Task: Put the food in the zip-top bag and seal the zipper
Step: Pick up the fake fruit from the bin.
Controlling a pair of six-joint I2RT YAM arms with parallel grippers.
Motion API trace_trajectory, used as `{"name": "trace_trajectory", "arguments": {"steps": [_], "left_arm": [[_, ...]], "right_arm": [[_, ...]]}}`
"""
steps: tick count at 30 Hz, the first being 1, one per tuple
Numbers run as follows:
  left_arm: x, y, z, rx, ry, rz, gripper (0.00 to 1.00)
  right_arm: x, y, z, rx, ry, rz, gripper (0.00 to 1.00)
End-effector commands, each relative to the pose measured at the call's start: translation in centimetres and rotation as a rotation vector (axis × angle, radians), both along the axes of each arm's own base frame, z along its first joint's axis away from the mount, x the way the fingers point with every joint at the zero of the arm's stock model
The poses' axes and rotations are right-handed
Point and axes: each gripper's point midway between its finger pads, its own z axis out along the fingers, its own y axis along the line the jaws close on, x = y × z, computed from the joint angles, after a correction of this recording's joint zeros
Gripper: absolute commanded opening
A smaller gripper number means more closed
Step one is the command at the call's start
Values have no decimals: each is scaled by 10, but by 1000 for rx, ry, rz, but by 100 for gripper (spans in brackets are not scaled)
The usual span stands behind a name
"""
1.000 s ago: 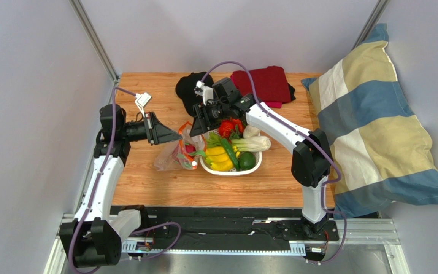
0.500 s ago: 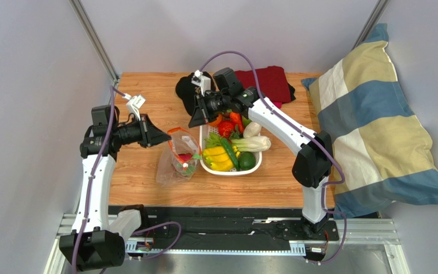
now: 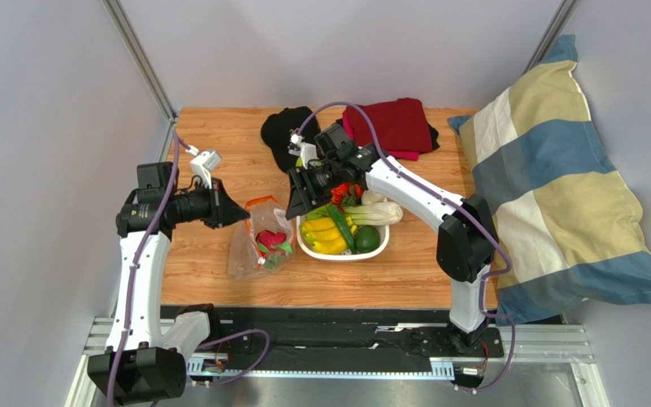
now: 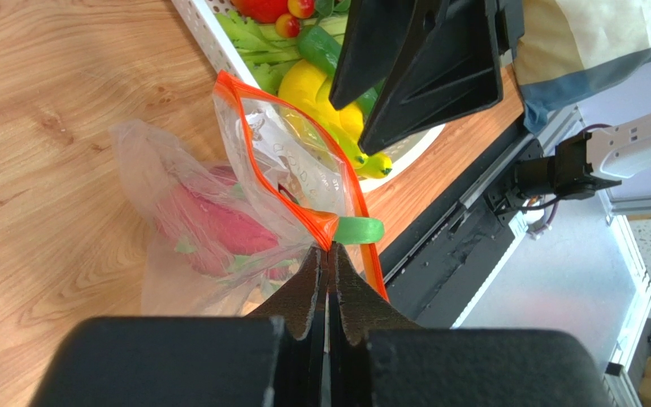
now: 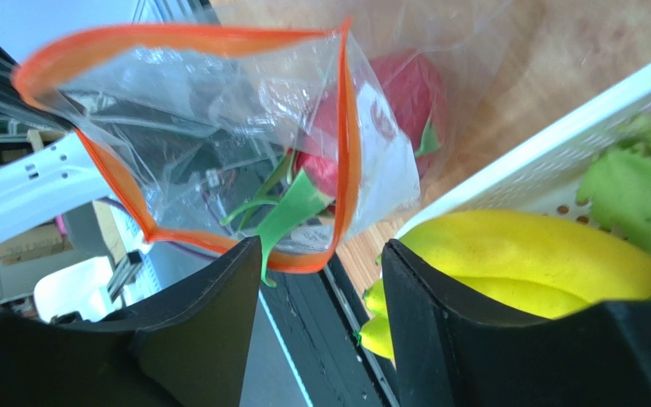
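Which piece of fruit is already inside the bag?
The pink dragon fruit: it lies in the zip-top bag, while the round green fruit sits in the white basket.

The zip-top bag (image 3: 244, 250) is clear, its zipper (image 5: 347, 144) orange, the dragon fruit (image 4: 201, 229) pink.
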Motion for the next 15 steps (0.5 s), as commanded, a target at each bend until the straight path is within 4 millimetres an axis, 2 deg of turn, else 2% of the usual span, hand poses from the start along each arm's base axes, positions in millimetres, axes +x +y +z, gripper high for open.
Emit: {"name": "trace_trajectory", "arguments": {"steps": [1, 5, 6, 11, 13, 15], "left_arm": [[4, 3, 13, 21, -76, -1, 0], [6, 3, 11, 17, -75, 5, 0], [5, 2, 12, 14, -76, 0, 0], [4, 3, 15, 20, -98, 12, 0], [3, 3, 17, 22, -110, 17, 0], [2, 4, 18, 26, -117, 20, 0]], "right_arm": [[-22, 0, -3, 17, 37, 78, 59], [-37, 9, -2, 42, 65, 132, 53], [-39, 12, -8, 31, 83, 138, 50], [-39, 15, -30, -7, 128, 132, 49], [-38, 16, -35, -15, 136, 127, 43], [-35, 16, -32, -7, 121, 125, 33]]}}
